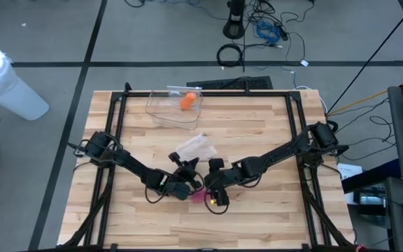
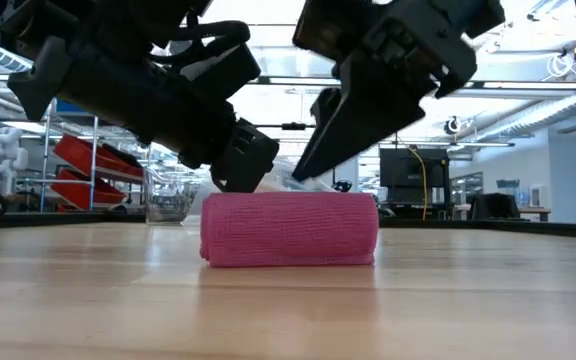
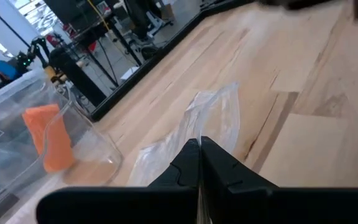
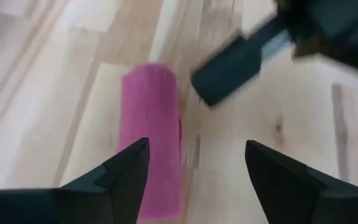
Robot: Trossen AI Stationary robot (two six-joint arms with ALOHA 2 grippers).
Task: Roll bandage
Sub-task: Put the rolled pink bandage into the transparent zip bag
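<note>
- Pink bandage (image 2: 289,229), rolled, lies on the worktop (image 2: 288,310) near its front middle
- Right pincer (image 4: 194,171) hangs just above it, fingers spread wide, holding nothing; the roll sits under one finger
- Left pincer (image 3: 199,163) closed and empty, just beside the roll; a plastic bag (image 3: 213,115) lies beyond it

Pink bandage (image 2: 289,229) fully rolled (knit texture), lying on its side on wooden tabletop.
</note>
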